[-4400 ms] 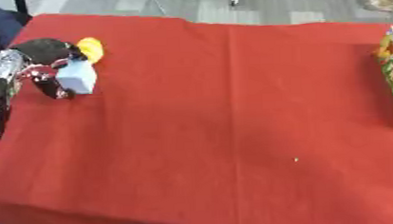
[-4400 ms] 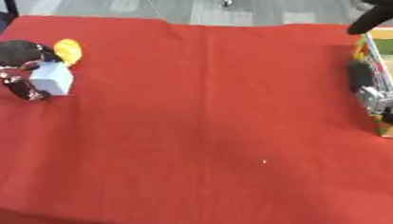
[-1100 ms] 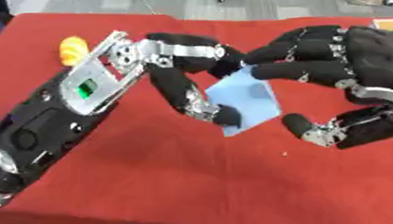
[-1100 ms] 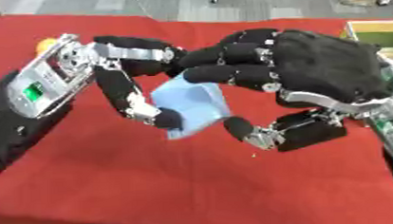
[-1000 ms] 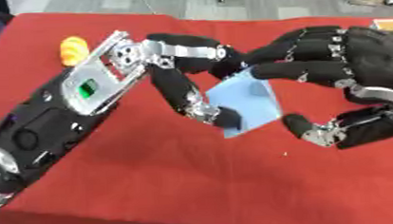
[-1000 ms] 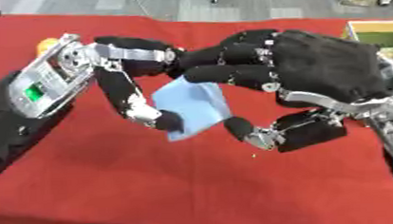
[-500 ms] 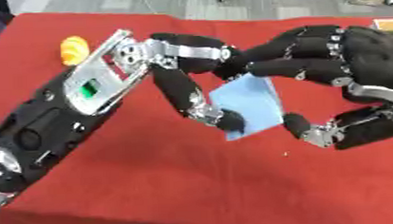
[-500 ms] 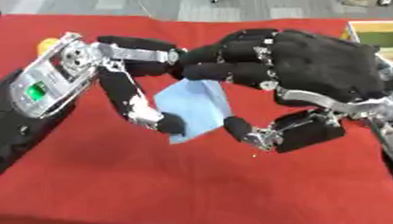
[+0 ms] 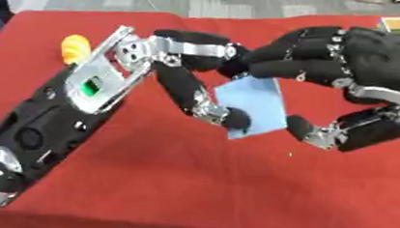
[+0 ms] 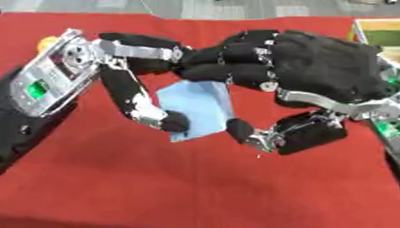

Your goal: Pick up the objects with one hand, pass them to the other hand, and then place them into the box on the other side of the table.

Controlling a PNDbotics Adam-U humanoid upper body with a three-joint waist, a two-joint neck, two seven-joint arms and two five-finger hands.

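A light blue block (image 9: 258,102) hangs in the air above the middle of the red table (image 9: 155,185). My left hand (image 9: 109,74) reaches in from the left, its fingers curled behind the block's top and its thumb across the block's front. My right hand (image 10: 319,65) comes in from the right. Its fingers are curled over the block's upper edge and its thumb sits at the lower right corner. Both hands touch the block. A yellow object (image 9: 73,46) lies at the table's far left.
A box (image 10: 386,35) with a green and yellow rim stands at the table's right edge, partly hidden behind my right hand. Grey floor shows beyond the table's far edge.
A few seconds ago the hands were apart, left by the yellow object, right at the box. Since then the block has moved well to the right, between both hands.
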